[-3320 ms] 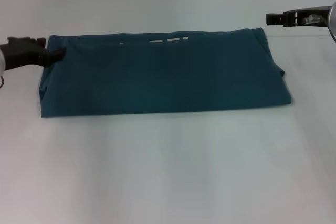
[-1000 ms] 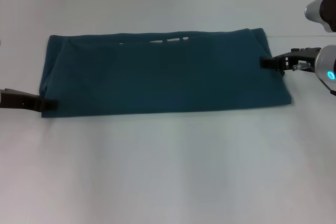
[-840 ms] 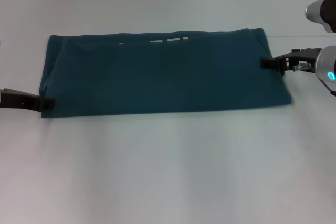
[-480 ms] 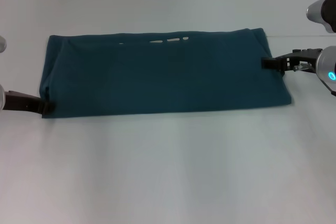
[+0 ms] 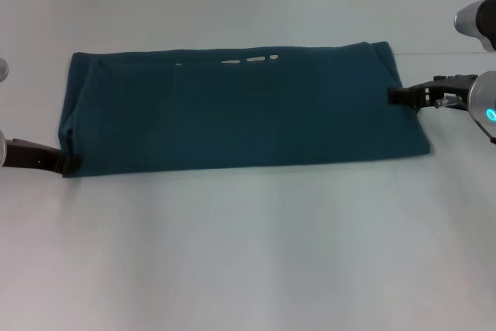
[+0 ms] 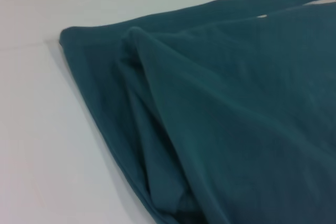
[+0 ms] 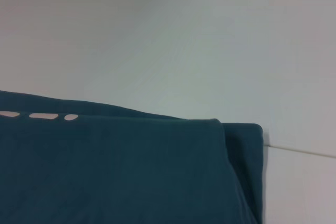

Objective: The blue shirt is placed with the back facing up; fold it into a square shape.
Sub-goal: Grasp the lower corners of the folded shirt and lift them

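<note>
The left gripper [image 5: 68, 165] sat at the shirt's [image 5: 240, 106] eight-o'clock corner, the right gripper [image 5: 394, 96] at its three-o'clock edge. Whether either was open or gripping could not be told. Pinching only the top layer risked skewing the fold.

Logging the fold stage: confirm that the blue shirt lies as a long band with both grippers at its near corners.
Only one is. In the head view the left gripper is at the blue shirt's near corner; the right gripper is midway along the opposite end.

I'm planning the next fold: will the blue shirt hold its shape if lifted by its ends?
Probably not. The blue shirt lies in soft, rumpled layers at its edge, so it would likely sag between the left gripper and right gripper. Layers may slide apart.
</note>
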Motion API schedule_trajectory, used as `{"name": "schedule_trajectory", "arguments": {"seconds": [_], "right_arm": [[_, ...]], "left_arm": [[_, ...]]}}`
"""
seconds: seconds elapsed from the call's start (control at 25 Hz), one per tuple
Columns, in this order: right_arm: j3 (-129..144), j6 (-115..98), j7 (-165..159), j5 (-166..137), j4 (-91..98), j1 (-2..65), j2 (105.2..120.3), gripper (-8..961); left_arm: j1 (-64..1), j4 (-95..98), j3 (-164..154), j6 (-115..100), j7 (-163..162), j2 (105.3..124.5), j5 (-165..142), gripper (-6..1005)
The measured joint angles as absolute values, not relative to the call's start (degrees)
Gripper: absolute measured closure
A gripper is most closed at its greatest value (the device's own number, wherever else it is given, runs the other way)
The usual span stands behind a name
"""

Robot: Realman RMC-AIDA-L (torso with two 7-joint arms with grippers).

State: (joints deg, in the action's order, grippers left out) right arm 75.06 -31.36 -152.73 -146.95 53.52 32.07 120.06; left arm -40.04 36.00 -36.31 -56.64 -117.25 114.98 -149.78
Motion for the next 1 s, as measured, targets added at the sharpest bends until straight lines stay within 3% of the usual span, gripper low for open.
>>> {"name": "schedule_trajectory", "arguments": {"seconds": [1.0], "right_arm": [[75.3, -32.0, -152.6, -147.0, 52.9, 31.7, 120.06, 39]], "left_arm": [[-35.0, 44.5, -36.1, -62.5, -117.4, 117.25, -149.2, 949]]}}
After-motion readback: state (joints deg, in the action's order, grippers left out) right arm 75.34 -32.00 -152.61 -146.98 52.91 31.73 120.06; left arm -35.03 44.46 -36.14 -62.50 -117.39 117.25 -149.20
